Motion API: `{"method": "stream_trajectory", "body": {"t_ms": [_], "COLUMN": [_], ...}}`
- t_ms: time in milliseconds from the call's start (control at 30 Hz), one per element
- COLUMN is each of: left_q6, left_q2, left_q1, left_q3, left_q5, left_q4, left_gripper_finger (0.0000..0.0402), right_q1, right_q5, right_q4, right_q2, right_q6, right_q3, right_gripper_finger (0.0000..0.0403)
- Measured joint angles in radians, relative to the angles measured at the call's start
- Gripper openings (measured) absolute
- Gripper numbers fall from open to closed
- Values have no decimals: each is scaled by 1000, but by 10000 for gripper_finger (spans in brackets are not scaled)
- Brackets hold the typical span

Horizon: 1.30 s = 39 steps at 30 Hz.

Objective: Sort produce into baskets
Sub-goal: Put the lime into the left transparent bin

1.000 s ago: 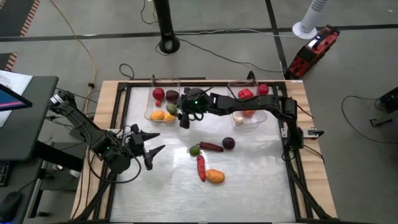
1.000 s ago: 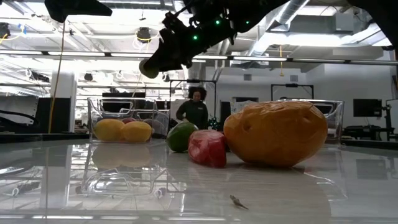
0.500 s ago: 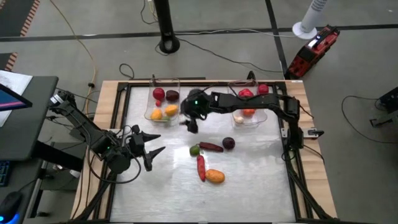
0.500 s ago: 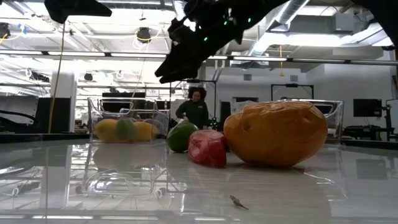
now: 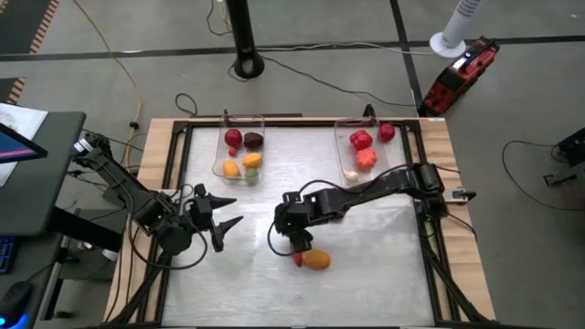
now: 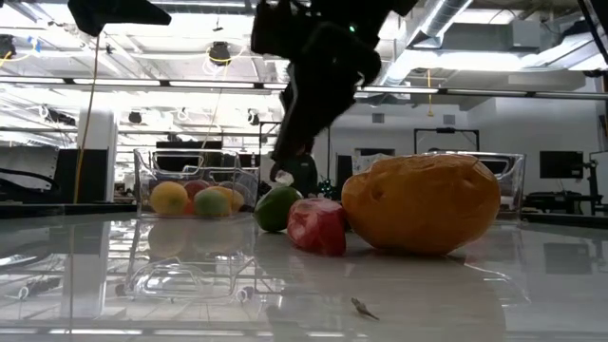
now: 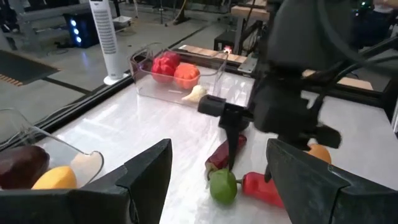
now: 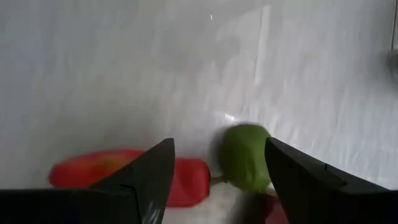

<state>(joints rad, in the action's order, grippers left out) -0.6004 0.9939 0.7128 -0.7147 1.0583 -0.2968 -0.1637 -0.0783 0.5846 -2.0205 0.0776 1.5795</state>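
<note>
My right gripper (image 5: pixel 292 236) is open and points down over a cluster of produce at the table's middle. In its wrist view (image 8: pixel 219 144) a green round piece (image 8: pixel 245 155) and a red chili (image 8: pixel 124 177) lie on the table just ahead of the fingers. An orange piece (image 5: pixel 316 260) lies beside them. The left wrist view shows a dark red chili (image 7: pixel 227 152) there too. My left gripper (image 5: pixel 222 219) is open and empty at the table's left. The left basket (image 5: pixel 239 151) and the right basket (image 5: pixel 358 153) each hold several pieces.
Both clear baskets stand at the table's far edge. A red piece (image 5: pixel 387 132) sits by the right basket's right rim. A red-and-black device (image 5: pixel 460 73) lies on the floor beyond the table. A person (image 6: pixel 302 171) stands far behind in the room.
My right gripper has let go of a green piece over the left basket, where it now lies. The gripper has then gone toward the table's near edge and down, and now stands over the cluster of produce at the middle.
</note>
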Motion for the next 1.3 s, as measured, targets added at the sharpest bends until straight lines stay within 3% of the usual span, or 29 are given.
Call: {"method": "stream_trajectory", "body": {"t_ms": [633,867,1067,1200,1300], "left_q6": [-14,-25,-73,-61,31], "left_q2": [0,2,85,134,178], "left_q1": [0,0,-20,-80,-131], "left_q3": [0,0,0,0,0], "left_q5": [-3,4,106,88,37], "left_q4": [-36,-36,-27,31,116], "left_gripper_finger": [250,250,250,250,250], "right_q1": [57,62,62,58,58], "right_q5": [-37,-57,-84,-176,-187], "right_q4": [-37,-46,8,47,57], "right_q2": [-129,-123,-33,74,156], "right_q6": [1,3,18,35,43], "right_q3": [1,2,1,1,1], "right_gripper_finger": [275,234,203,214,216]}}
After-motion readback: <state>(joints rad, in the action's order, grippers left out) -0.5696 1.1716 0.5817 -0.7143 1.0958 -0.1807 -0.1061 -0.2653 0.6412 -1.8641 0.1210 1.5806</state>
